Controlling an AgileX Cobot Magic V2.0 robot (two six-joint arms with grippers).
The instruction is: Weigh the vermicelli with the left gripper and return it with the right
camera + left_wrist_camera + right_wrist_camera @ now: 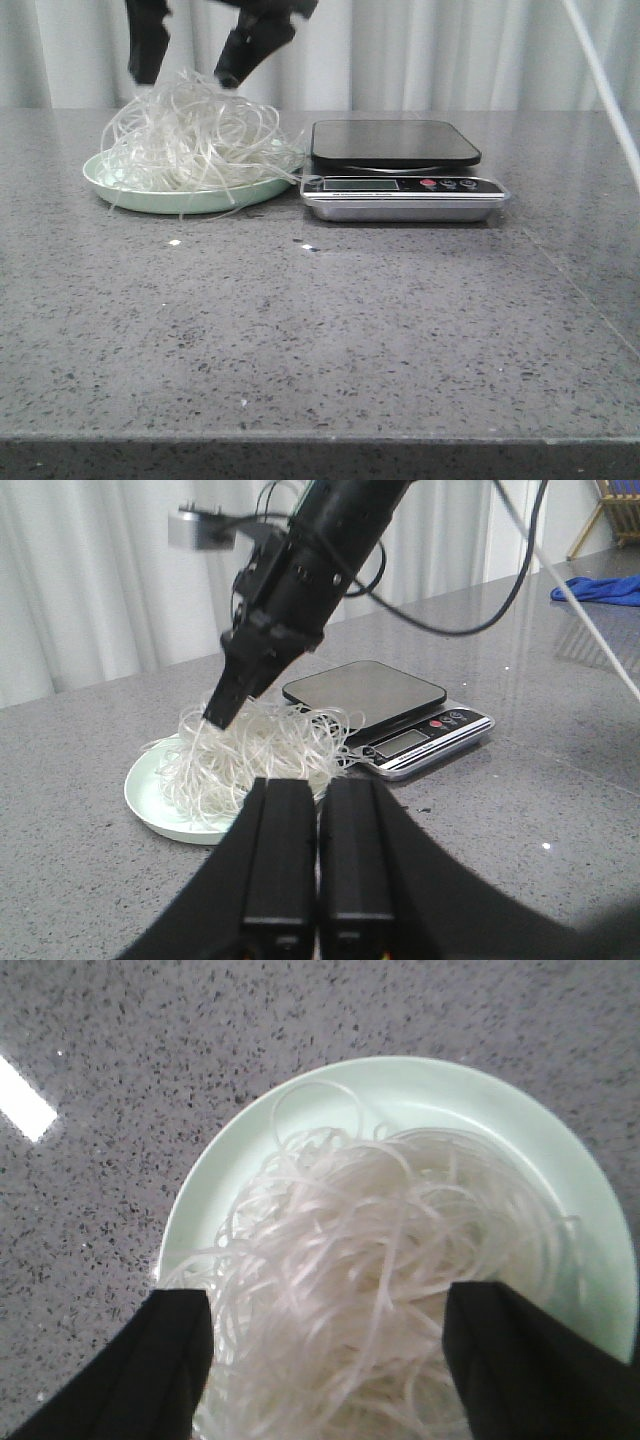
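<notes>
Plainly, the vermicelli (pixel 195 140) is a loose, fluffy nest of thin, whitish, half-clear strands, heaped on the green plate (pixel 130 190) with loops trailing over the rim, just beside the scale (pixel 400 170). Over it the right gripper (pixel 325 1345) stands spread wide, its fingers (pixel 160 1360) to either side of the heap; whether they touch the strands cannot be told. Off to the side, the left gripper (pixel 318 855) is clenched, holding nothing. Everything rests on a speckled grey counter (pixel 330 330), with pale curtains (pixel 450 50) behind.
</notes>
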